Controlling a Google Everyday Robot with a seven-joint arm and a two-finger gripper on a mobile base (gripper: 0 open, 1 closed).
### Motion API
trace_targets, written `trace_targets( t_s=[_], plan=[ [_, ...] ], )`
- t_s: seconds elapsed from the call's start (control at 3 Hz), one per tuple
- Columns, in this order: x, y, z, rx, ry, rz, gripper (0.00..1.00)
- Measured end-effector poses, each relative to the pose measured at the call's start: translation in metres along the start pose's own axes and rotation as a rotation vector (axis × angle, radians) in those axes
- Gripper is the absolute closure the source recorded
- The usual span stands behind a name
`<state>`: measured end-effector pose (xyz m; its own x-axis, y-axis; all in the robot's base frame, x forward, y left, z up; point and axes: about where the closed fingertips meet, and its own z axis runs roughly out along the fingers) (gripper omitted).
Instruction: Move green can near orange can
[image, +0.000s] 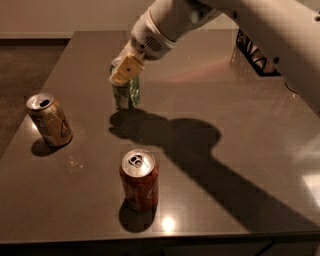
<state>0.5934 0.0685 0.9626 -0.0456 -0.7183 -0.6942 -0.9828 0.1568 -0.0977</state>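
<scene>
The green can (126, 96) stands upright in the middle-left part of the dark table (235, 125). My gripper (125, 71) comes down on it from above, its tan fingers shut around the can's top, which is hidden. I cannot tell if the can touches the table. The orange can (49, 120), dull bronze with a pale triangle, stands near the table's left edge, well to the left of and nearer than the green can.
A red can (139, 179) with white script stands near the front edge, nearer than the other two. My white arm (240, 20) reaches in from the upper right. A black object (255, 50) is at the back right.
</scene>
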Motion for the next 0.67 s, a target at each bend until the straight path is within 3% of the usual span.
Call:
trace_targets(
  t_s=[0.33,0.67],
  plan=[
    [-0.032,0.044,0.018,-0.075,-0.057,-0.114,1.00],
    [-0.042,0.067,0.033,-0.120,-0.081,-0.158,1.00]
  ],
)
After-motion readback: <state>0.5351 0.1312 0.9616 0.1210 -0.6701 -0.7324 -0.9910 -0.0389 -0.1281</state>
